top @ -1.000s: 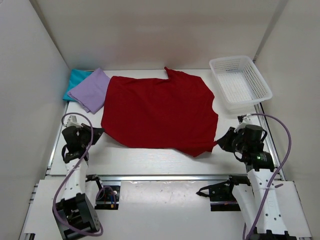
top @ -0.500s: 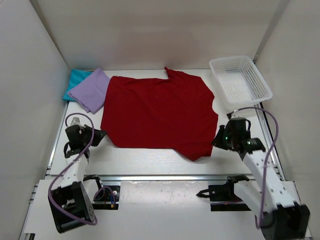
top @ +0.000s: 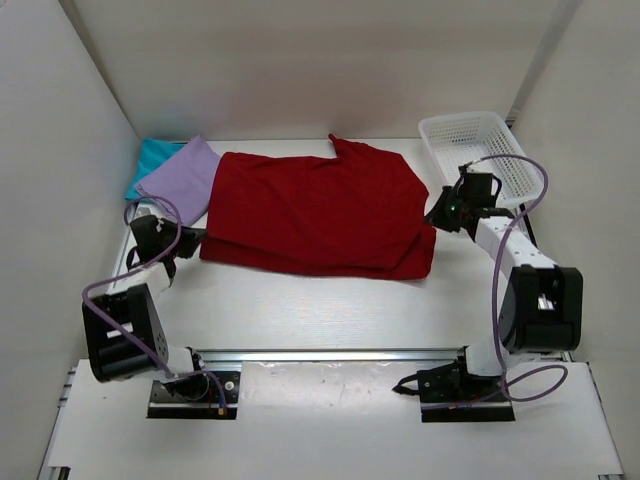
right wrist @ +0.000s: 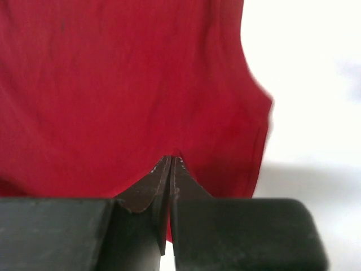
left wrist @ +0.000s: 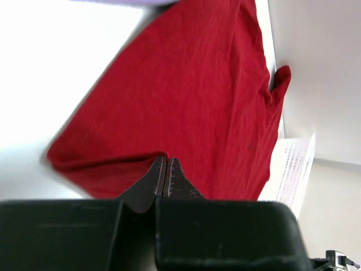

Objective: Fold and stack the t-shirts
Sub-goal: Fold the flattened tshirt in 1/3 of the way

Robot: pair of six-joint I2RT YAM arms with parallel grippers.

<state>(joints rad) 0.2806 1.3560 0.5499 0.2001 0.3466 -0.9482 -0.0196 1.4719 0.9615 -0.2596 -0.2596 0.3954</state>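
White walls (top: pixel 300 70) enclose the table (top: pixel 300 312) where both arms' jaws pinch the dark red t-shirt (top: pixel 320 205).

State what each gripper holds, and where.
Left gripper pinches the dark red t-shirt at its left hem corner; right gripper pinches its near shoulder, by the sleeve.

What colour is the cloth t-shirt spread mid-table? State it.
Plain dark red, no pattern; the dark red cloth t-shirt shows best in the top external view.
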